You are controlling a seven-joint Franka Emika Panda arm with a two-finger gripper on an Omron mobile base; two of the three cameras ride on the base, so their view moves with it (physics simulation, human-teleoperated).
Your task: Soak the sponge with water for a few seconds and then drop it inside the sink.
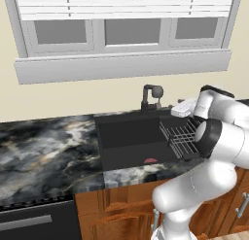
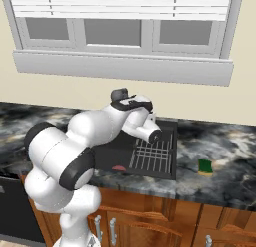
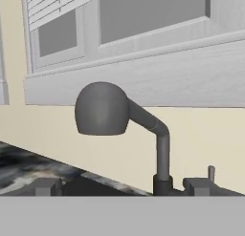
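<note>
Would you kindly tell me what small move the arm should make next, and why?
Probably swing right, toward the sponge. It lies untouched on the counter right of the sink, while the hand camera faces the faucet, no water runs, and the jaws hold nothing.

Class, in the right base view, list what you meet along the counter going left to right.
Robot arm → red drain spot → grey wire dish rack → sponge.
</note>
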